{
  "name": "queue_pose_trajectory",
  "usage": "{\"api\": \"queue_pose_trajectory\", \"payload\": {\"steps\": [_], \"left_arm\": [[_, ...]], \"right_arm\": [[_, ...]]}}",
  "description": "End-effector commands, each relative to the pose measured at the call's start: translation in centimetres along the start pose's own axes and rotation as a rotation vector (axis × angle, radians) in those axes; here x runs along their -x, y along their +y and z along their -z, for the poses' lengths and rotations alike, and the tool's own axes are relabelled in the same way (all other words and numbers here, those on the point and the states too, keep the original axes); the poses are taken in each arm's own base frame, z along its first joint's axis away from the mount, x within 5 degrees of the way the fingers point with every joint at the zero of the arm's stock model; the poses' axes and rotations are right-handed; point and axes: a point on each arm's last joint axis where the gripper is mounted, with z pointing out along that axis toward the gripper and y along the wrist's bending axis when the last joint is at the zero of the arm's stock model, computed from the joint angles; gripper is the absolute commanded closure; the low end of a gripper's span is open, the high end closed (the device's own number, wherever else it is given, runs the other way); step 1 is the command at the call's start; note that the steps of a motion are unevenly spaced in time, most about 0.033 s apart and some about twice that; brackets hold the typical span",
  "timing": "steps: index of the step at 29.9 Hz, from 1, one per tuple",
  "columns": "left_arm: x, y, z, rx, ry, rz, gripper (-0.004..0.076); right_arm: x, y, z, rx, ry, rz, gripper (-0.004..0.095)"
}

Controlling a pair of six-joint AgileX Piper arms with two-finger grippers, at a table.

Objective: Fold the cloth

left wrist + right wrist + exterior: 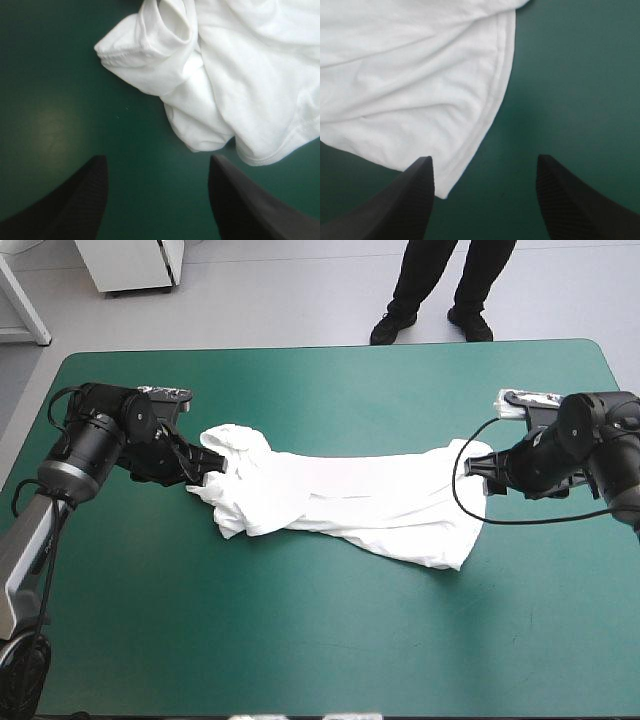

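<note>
No text, number or sign can be read in any view. The T-shirt [350, 500] carries no legible print.

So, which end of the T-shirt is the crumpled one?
The end by the left gripper: there the T-shirt is bunched in rolled folds. The end by the right gripper lies flatter, its hem showing.

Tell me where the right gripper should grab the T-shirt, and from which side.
Probably its stitched hem corner, approached from the robot's right. That corner of the T-shirt lies flat ahead of the open right gripper; the other end is bunched.
</note>
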Motion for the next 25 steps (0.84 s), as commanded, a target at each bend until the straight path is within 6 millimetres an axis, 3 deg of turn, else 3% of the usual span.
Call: {"api": "queue_pose_trajectory", "payload": {"steps": [1,9,18,25], "left_arm": [[0.1,-0.3,0.5,-0.047,-0.075,0.045,0.0294],[0.9,-1.0,-4.2,-0.076,0.041,0.072,0.0294],[0.0,-3.3,-8.5,-0.076,0.095,0.059,0.0294],[-0.9,-3.4,-11.5,-0.06,0.158,0.074,0.0294]], "right_arm": [[-1.1,-0.2,1.4,0.009,-0.043,0.002,0.0347],[-1.1,-0.2,1.2,0.01,-0.053,0.005,0.0395],[-1.0,-0.2,1.2,0.005,-0.06,0.007,0.04],[-1.0,-0.2,1.2,0.004,-0.065,0.008,0.0399]]}}
